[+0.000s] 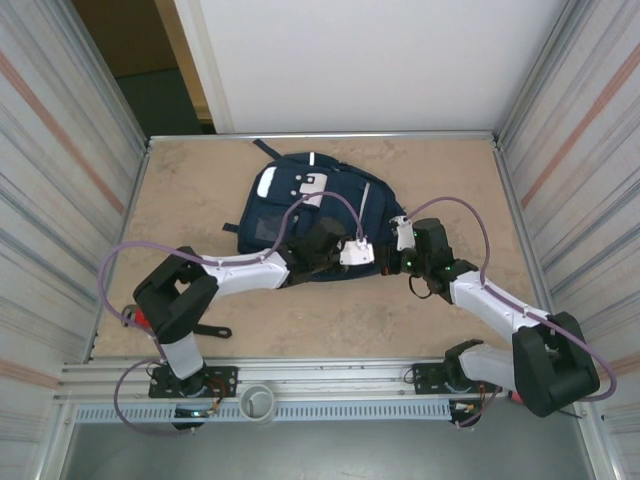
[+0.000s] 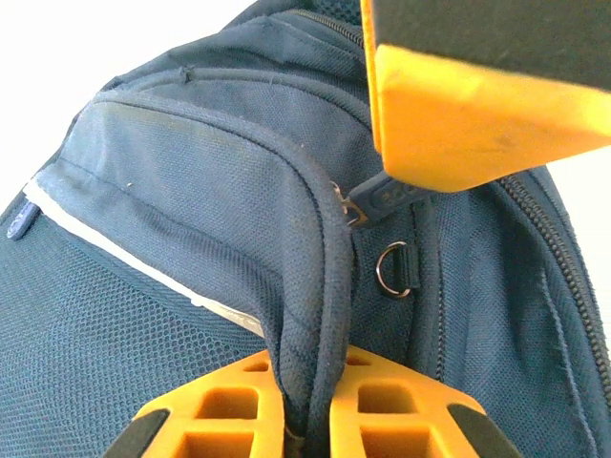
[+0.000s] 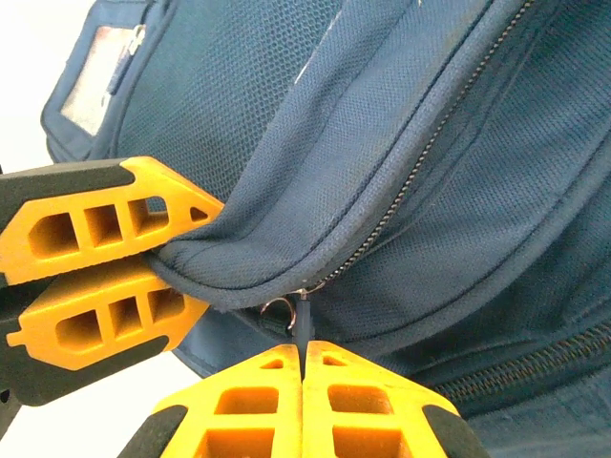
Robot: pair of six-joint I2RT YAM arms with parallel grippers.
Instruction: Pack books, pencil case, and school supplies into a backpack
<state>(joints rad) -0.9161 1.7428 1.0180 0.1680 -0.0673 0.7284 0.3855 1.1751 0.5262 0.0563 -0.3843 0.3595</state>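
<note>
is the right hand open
No, the right hand is shut, its two fingertips pressed together on the zipper pull of the backpack.

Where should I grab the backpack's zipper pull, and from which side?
Pinch the zipper pull by its flat tab, coming from outside the backpack edge, beyond the slider. The tab hangs clear of the fabric, thin enough that the right gripper closes on both faces.
</note>
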